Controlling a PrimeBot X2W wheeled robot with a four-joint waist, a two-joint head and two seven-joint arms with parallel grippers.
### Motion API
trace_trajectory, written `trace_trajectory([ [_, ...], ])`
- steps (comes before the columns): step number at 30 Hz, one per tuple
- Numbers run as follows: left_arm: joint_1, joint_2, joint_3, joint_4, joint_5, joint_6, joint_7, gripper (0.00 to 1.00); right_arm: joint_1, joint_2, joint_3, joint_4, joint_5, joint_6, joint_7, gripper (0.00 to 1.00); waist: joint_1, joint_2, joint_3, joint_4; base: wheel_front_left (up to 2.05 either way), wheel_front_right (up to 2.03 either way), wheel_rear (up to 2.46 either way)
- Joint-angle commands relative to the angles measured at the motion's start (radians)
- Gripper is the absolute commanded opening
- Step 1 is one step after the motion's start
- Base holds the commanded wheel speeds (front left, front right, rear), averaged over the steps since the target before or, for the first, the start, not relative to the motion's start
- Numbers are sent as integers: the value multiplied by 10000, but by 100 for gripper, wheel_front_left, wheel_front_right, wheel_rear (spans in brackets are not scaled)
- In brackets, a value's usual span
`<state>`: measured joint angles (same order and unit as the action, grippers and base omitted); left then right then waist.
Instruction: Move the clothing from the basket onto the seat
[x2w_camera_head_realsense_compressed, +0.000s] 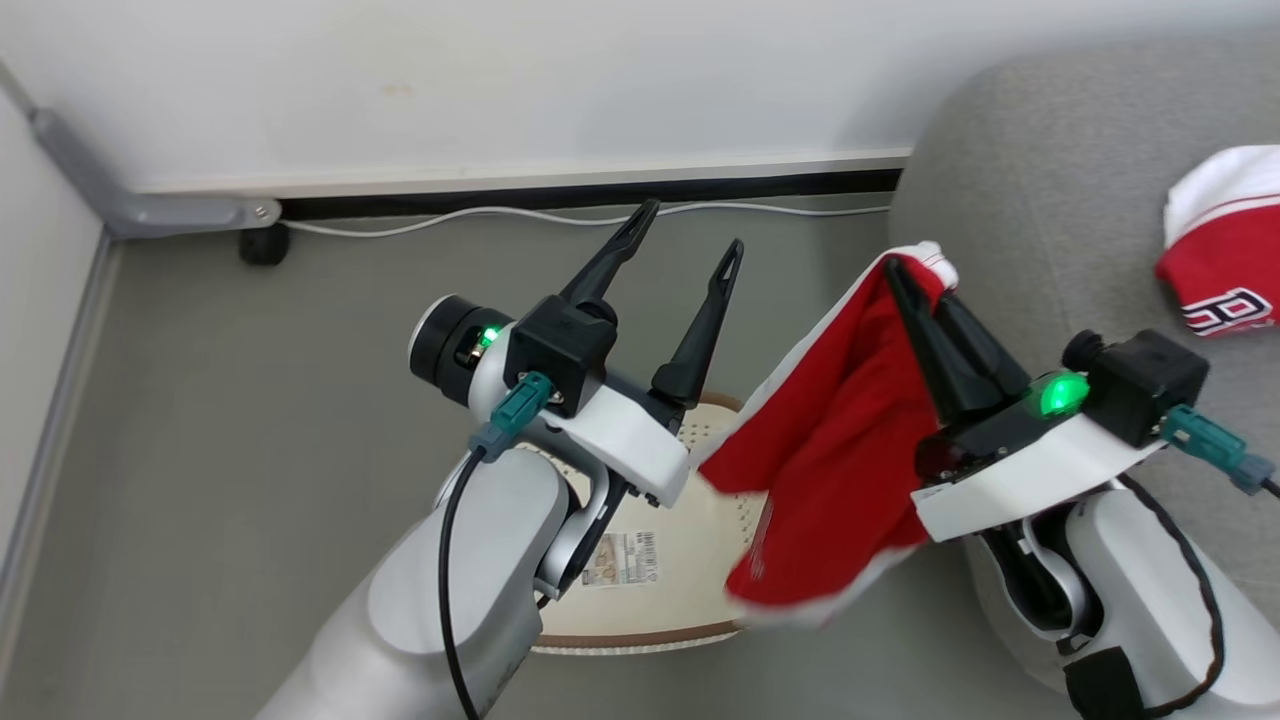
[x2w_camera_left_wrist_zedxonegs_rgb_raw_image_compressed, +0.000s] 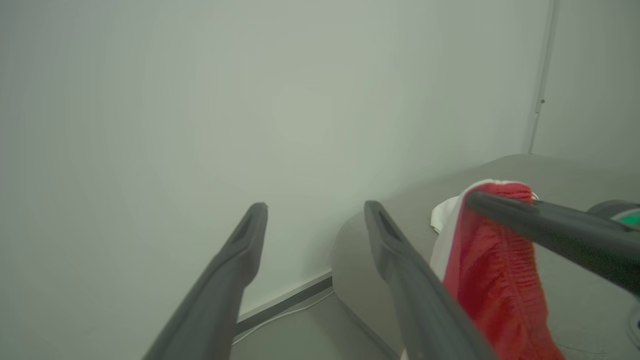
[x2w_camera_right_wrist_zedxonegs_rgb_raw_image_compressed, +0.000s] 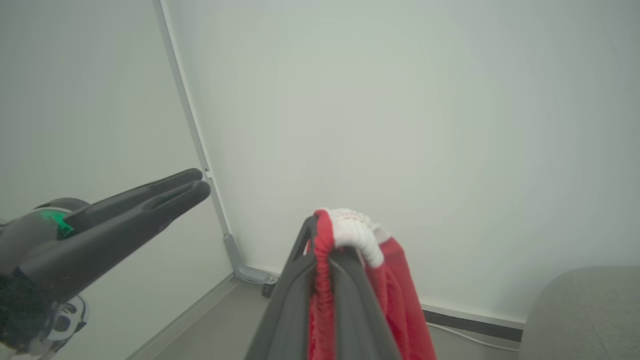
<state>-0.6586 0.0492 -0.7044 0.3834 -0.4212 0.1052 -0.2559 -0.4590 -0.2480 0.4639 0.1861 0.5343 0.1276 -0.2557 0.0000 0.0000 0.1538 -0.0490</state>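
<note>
While my right pincer (x2w_camera_head_realsense_compressed: 912, 285) is clamped together on its gathered, white-trimmed edge, the red garment (x2w_camera_head_realsense_compressed: 840, 440) hangs in the air from those two fingers. Its loose folds drape over the right side of the basket (x2w_camera_head_realsense_compressed: 640, 640) and spill past that rim toward the seat (x2w_camera_head_realsense_compressed: 1050, 180). I cannot tell whether its lowest fold touches the basket. The second garment (x2w_camera_head_realsense_compressed: 1225, 240), red and white with block lettering, lies bunched on the seat, well in from its rounded corner. My left pincer (x2w_camera_head_realsense_compressed: 693, 228) stands just beside the hanging cloth with its fingers spread wide apart and nothing between them, raised above the basket's far edge and pointing toward the wall (x2w_camera_head_realsense_compressed: 600, 80). The basket sits on the grey floor (x2w_camera_head_realsense_compressed: 250, 400), to the left of the seat with a strip of floor between them, with a label sticker (x2w_camera_head_realsense_compressed: 622, 560) on its perforated bottom. A white cable (x2w_camera_head_realsense_compressed: 500, 215) runs along the foot of the wall.
</note>
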Motion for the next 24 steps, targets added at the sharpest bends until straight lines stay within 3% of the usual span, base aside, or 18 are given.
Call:
trace_trajectory([
  [1, -113, 138, 369, -206, 87, -47, -57, 100, 83, -6, 13, -338, -126, 31, -61, 0, 0, 0, -106, -284, 0, 0, 0],
  [24, 1860, 67, 1688, -452, 687, -925, -58, 100, 414, 2, -842, -1108, -272, 31, -61, 0, 0, 0, -1031, -4466, 0, 0, 0],
])
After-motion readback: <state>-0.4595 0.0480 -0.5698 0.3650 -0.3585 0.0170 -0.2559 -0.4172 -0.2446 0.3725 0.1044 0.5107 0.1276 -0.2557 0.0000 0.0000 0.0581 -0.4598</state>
